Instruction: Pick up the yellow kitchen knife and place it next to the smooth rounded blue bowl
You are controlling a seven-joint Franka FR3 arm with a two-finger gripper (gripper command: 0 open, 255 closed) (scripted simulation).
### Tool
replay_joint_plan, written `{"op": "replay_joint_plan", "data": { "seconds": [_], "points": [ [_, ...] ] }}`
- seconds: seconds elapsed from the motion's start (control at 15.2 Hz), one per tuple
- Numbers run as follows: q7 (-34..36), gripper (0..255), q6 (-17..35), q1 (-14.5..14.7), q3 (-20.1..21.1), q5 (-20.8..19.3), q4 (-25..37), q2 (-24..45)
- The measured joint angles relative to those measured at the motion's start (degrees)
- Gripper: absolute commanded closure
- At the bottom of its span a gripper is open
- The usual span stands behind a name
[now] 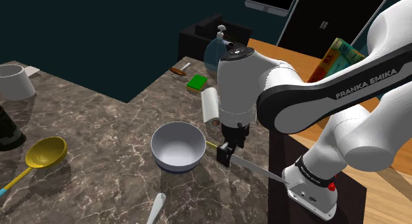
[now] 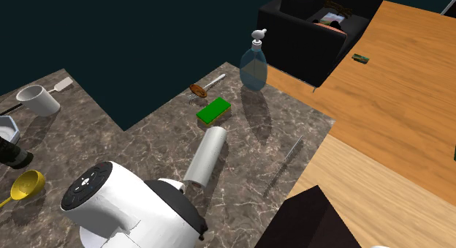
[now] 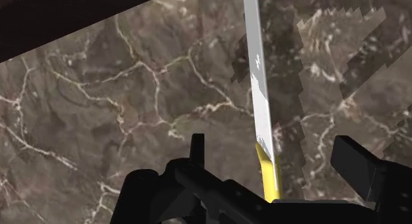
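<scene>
The knife has a yellow handle (image 1: pixel 212 145) and a long grey blade (image 1: pixel 254 168). It lies on the dark marble counter (image 1: pixel 99 123), just to the shoulder view's right of the rounded bowl (image 1: pixel 177 147), which is blue outside and pale inside. My gripper (image 1: pixel 228 153) hangs straight down over the handle end. In the wrist view the blade (image 3: pixel 257 71) and yellow handle (image 3: pixel 269 180) run between my fingers (image 3: pixel 356 166), which stand well apart and touch neither side of the knife. The gripper (image 3: pixel 271 142) is open.
A paper-towel roll (image 1: pixel 209 105), a green sponge (image 1: pixel 197 82) and a soap bottle (image 1: pixel 218 51) lie behind the arm. A yellow ladle (image 1: pixel 45 153), a white mug (image 1: pixel 14 80) and a white spoon (image 1: pixel 156 206) are on the counter's left and front. The dark stand (image 1: pixel 290 163) borders the blade's tip.
</scene>
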Motion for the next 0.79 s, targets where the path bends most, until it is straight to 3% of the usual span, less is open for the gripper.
{"op": "replay_joint_plan", "data": {
  "seconds": [0.4,0.79],
  "points": [
    [-0.07,0,-7.02,-0.31,-0.98,-0.49,5.29,-1.90],
    [-0.13,0,-7.91,-0.38,-1.13,-0.59,5.93,-2.06]
  ]
}}
